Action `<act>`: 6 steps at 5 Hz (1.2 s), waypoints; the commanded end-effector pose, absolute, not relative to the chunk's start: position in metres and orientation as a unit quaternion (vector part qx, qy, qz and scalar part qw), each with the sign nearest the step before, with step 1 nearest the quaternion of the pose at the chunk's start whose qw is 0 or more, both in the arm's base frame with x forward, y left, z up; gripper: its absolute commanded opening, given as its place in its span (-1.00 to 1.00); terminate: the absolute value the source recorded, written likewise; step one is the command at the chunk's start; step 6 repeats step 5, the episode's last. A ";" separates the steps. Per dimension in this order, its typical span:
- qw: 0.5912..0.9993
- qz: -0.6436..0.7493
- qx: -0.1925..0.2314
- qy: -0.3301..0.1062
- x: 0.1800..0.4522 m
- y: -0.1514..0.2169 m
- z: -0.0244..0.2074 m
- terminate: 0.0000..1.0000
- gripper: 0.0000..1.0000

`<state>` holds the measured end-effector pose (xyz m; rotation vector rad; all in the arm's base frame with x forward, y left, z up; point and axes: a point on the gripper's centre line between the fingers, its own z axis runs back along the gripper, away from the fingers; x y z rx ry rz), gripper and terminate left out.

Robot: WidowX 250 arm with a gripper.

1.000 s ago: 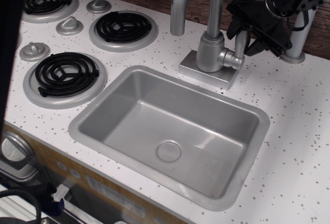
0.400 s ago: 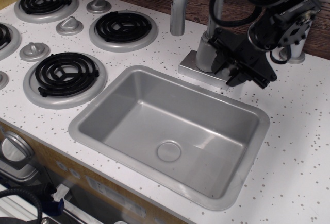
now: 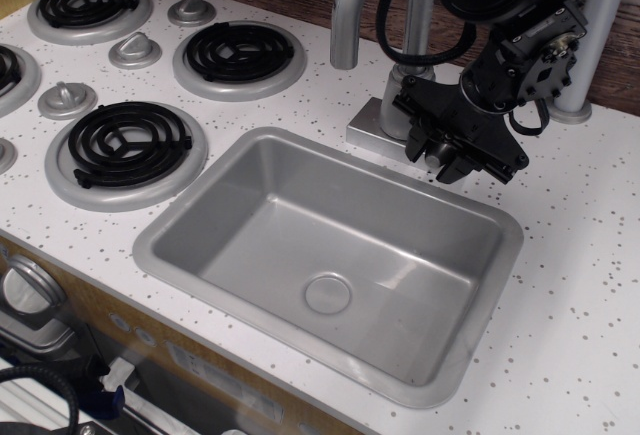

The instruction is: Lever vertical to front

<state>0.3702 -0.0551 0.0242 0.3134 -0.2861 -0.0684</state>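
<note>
The lever (image 3: 439,158) is mostly hidden; only a small grey rounded piece of it shows between the black fingers, at the right side of the faucet body (image 3: 400,105). It points forward and down toward the sink. My black gripper (image 3: 447,152) hangs over the far right rim of the sink (image 3: 160,245), just in front of the faucet base (image 3: 368,127). Its fingers (image 3: 470,160) are closed around the lever. The tall curved spout (image 3: 345,15) rises behind it.
Stove burners (image 3: 128,143) (image 3: 240,52) and small silver knobs (image 3: 135,49) lie to the left. A white post (image 3: 590,35) stands at the back right. Black cables (image 3: 400,35) loop around the faucet neck. A wooden wall runs along the back.
The gripper came from behind the upright lever, closed over it, and moved forward and down toward the sink. The lever went from vertical to tilted forward.
</note>
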 end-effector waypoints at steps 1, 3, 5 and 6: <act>0.978 -0.028 0.156 -0.136 0.373 -0.052 0.048 -1.00 1.00; 0.973 -0.010 0.194 -0.126 0.353 -0.064 0.071 -1.00 1.00; 0.970 0.008 0.214 -0.116 0.335 -0.078 0.082 1.00 1.00; 0.970 0.008 0.214 -0.116 0.335 -0.078 0.082 1.00 1.00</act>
